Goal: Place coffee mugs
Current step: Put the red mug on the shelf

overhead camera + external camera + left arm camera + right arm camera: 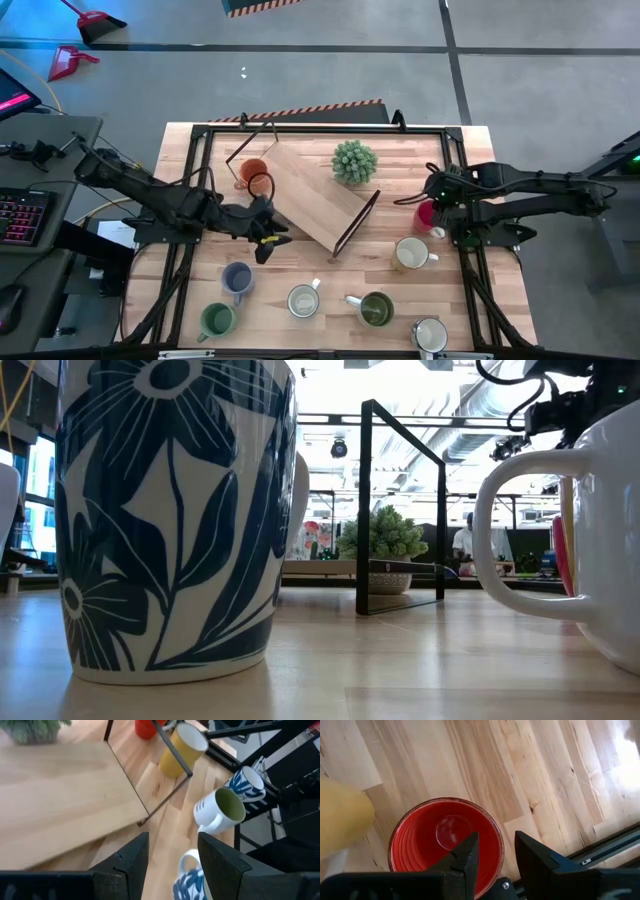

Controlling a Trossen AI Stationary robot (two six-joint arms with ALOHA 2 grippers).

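Observation:
My right gripper (497, 860) is open over the red mug (445, 840) at the table's right side, one finger inside the mug and one outside its wall. My left gripper (172, 855) is open and holds nothing. It hangs above the table (330, 275) left of centre, near the tilted wooden rack (320, 195). An orange mug (254, 172) sits by the rack's far left end. A cream mug (410, 253) stands near the red mug (425, 215). Along the near edge stand blue-grey (237, 278), green (217, 320), white (303, 300), olive (375, 310) and white (430, 335) mugs. My right gripper comes at the red mug from above, pointing steeply down. The mug's rim (499, 847) on its side toward the table's right edge stands in the gap between the two fingers. Whether either finger touches the wall I cannot tell. The mug stands upright on the table.
A spiky potted plant (354, 160) stands on the table just beyond the rack's far edge. The rack's black wire frame (358, 222) juts toward the table's right. In the low view a blue-patterned mug (170, 520) and a white mug (580, 520) fill the foreground.

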